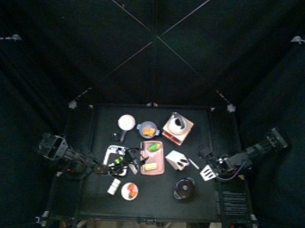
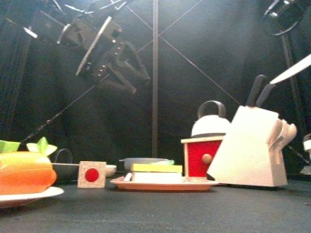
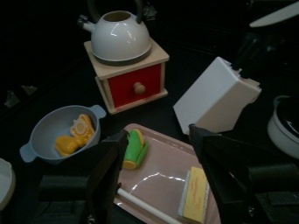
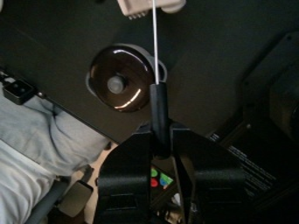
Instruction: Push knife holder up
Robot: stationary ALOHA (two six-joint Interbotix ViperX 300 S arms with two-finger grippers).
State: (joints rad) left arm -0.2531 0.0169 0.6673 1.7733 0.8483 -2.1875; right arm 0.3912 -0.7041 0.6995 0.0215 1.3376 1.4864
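The knife holder [image 2: 252,147] stands just right of the table's [image 1: 102,200] middle, toward the right edge, beside the red grinder box [image 3: 132,77], looking upright already in the front view. The left gripper [image 3: 158,166] hovers wide open over the pink tray [image 3: 158,168]. The right gripper [image 4: 158,131] pinches a thin-bladed knife [image 4: 155,52]. Pushing seems unstarted or finished; I can't tell. No readable writing anywhere.
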